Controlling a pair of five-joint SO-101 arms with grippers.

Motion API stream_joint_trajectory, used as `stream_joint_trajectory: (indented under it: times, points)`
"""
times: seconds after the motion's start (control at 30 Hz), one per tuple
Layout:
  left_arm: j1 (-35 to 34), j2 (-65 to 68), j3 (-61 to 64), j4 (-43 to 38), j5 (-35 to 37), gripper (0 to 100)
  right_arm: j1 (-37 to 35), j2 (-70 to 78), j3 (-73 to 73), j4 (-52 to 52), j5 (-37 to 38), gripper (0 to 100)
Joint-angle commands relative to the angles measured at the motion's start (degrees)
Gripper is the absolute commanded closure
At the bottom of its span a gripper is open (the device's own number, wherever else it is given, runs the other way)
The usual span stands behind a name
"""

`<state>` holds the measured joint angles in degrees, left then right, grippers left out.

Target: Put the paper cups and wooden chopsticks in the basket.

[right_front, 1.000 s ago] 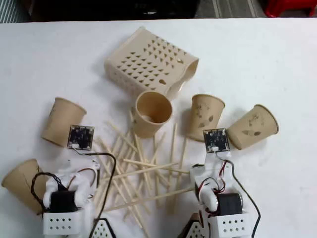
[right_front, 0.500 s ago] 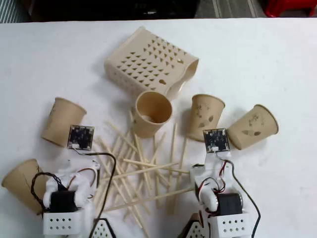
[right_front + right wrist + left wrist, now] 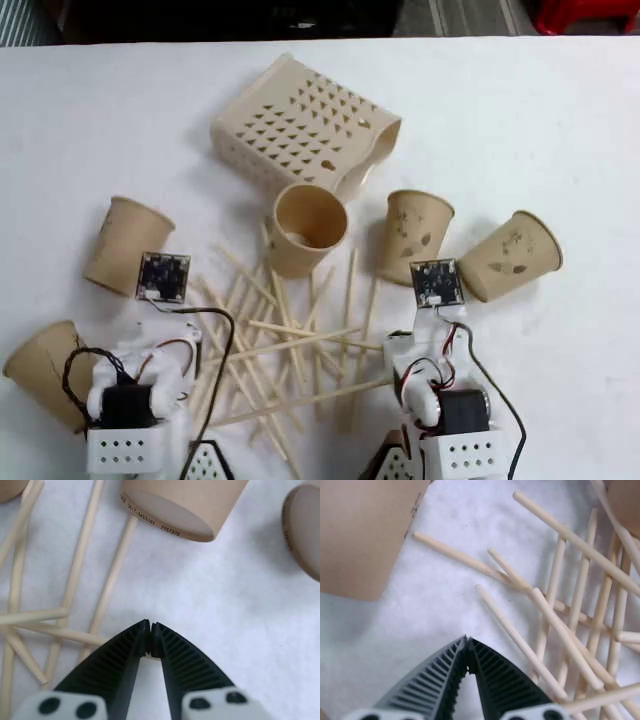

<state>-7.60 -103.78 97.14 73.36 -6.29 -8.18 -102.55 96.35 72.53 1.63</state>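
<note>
Lying tipped over at twelve o'clock, the beige perforated plastic basket [image 3: 300, 125] turns a broad face of triangular holes upward, its rounded rim toward four o'clock. Five tan paper cups ring it. A plain cup [image 3: 308, 228] at the centre, with its round mouth facing up, touches the basket's near edge. A leaf-printed cup [image 3: 415, 237] lies at two o'clock, and a second leaf-printed cup [image 3: 510, 257] lies just beside it at three. A smooth cup [image 3: 128, 245] lies at nine o'clock, and another [image 3: 40, 365] at eight, close to the tabletop's left edge and against the white left arm [image 3: 130, 400].

Pale, slender wooden chopsticks [image 3: 290, 340] lie crisscrossed in a loose heap at six o'clock, between that arm and the white right arm [image 3: 445, 400], reaching up to the centre cup.

The left arm's black ribbed jaws meet tip to tip with nothing between them, above bare surface just beside the sticks [image 3: 560, 625] and near a cup wall [image 3: 365, 535]. The right arm's jaws are likewise closed on nothing, near a cup's flat base [image 3: 182, 502] and stray sticks [image 3: 107, 587].

The white tabletop [image 3: 560, 120] looks soft and fuzzy, with a broad open stretch from one to four o'clock. Past its far edge the room is dark, with a red object [image 3: 585, 15] at one o'clock.
</note>
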Motion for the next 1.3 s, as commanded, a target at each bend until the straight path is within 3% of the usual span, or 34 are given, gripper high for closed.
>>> stream_joint_trajectory:
  times: [0.0, 0.77, 1.03, 1.13, 1.27]
  points:
    - [0.0, -0.5, -0.2, 0.3, -0.4, 98, 0.2, -0.6, 0.4, 0.1, 0.4, 98.1]
    - [0.0, -0.5, -0.2, 0.3, -0.4, 98, -2.3, -0.7, -1.2, 0.1, 0.4, 95.6]
    - [0.0, -0.5, -0.2, 0.3, -0.4, 98, 10.9, -0.7, -11.5, -0.1, 0.0, 86.8]
    - [0.0, -0.5, -0.2, 0.3, -0.4, 98, 16.0, -0.7, -13.8, -6.0, 0.5, 86.8]
    - [0.0, -0.5, -0.2, 0.3, -0.4, 98, 16.2, -0.6, -16.2, -11.8, 13.6, 86.7]
